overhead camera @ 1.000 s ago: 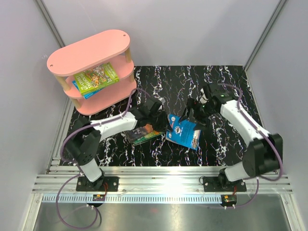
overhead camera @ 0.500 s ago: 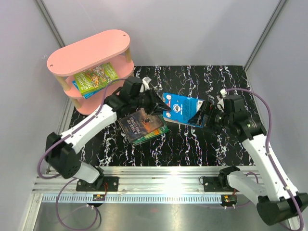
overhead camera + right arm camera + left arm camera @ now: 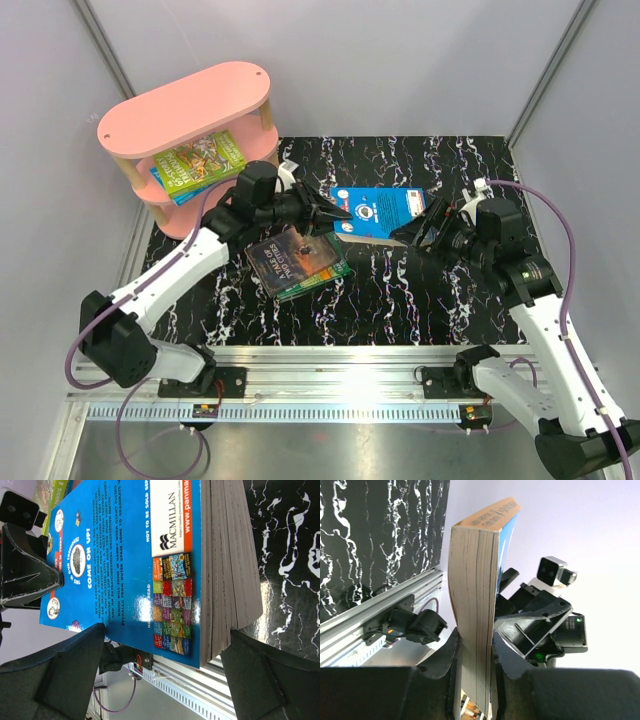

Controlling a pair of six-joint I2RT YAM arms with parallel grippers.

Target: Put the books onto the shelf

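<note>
One blue book (image 3: pixel 378 210) hangs over the tabletop's (image 3: pixel 420 300) middle, pinched by the left hand (image 3: pixel 335 215); the right hand (image 3: pixel 417 229) is spread wide. Next it likely needs carrying to the shelf (image 3: pixel 185 105).

The left arm (image 3: pixel 180 270) is folding at the elbow and reaching up and rightward toward the blue book (image 3: pixel 385 208). The left pincer (image 3: pixel 325 212) is clamping that book by its left edge. Its fingers (image 3: pixel 451 665) are standing nearly closed and pressing on both covers, with the page block squeezed between them. The right arm (image 3: pixel 545 310) is rising from its base and bending leftward toward the book's right end. The right pincer (image 3: pixel 425 228) is gaping at full spread, and its fingers (image 3: pixel 75 675) are straddling that end of the book. One finger is lying over the cover and the other is sitting just beside the page edge. Whether either finger is touching the book cannot be told.
</note>
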